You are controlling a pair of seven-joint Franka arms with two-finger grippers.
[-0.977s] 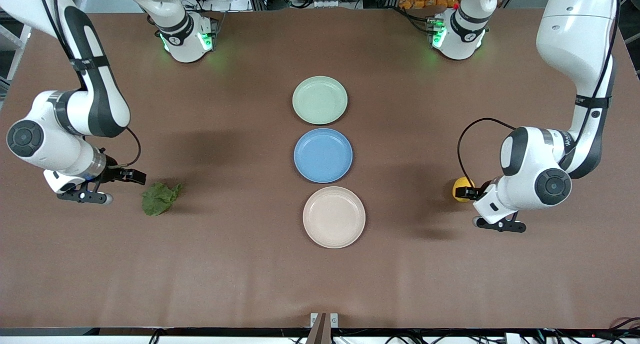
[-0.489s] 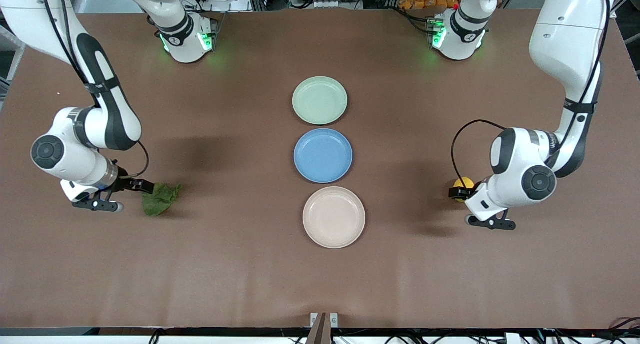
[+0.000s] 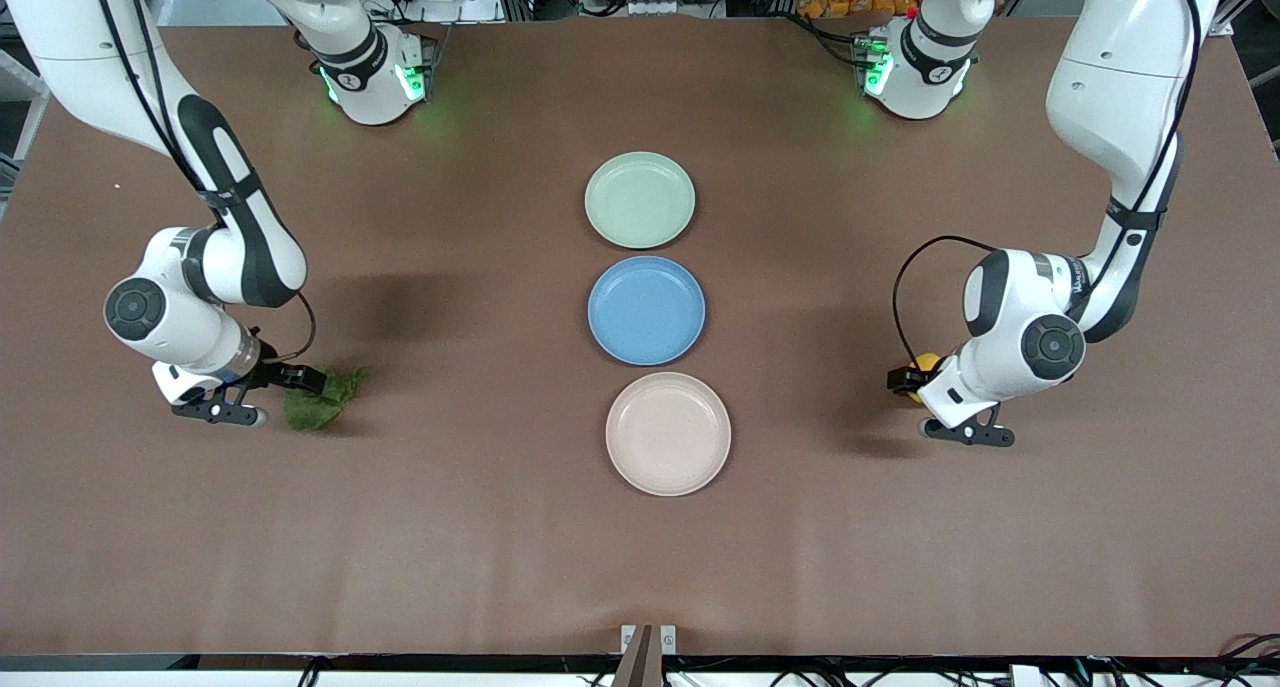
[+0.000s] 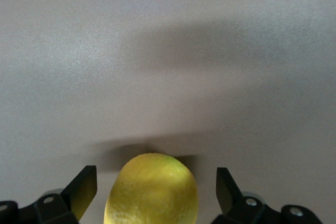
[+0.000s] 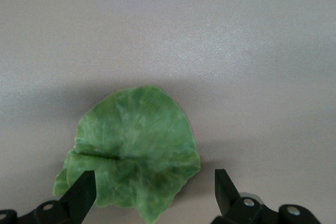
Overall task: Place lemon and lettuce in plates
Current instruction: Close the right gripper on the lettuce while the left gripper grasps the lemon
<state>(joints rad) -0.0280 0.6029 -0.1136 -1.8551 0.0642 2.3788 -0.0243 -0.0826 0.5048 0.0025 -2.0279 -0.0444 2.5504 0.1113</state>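
The lettuce (image 3: pixel 328 399) lies flat on the table toward the right arm's end. My right gripper (image 3: pixel 285 397) is open and low at its edge. In the right wrist view the leaf (image 5: pixel 131 150) reaches between the fingertips (image 5: pixel 84 192), untouched. The lemon (image 3: pixel 928 362) sits toward the left arm's end, mostly hidden under my left hand. My left gripper (image 3: pixel 912 404) is open around it. In the left wrist view the lemon (image 4: pixel 152 190) sits between the fingertips (image 4: pixel 226 190) with a gap on each side. The mint green plate (image 3: pixel 640 199) and the beige plate (image 3: pixel 668 433) are empty.
A blue plate (image 3: pixel 646 310) lies between the two task plates in a row down the table's middle. The beige plate is nearest the front camera, the mint green one farthest. Brown table surface stretches between each gripper and the plates.
Both arms have moved toward the table's middle. The right gripper has reached the lettuce's edge. The left gripper has come around the lemon and now hides most of it.
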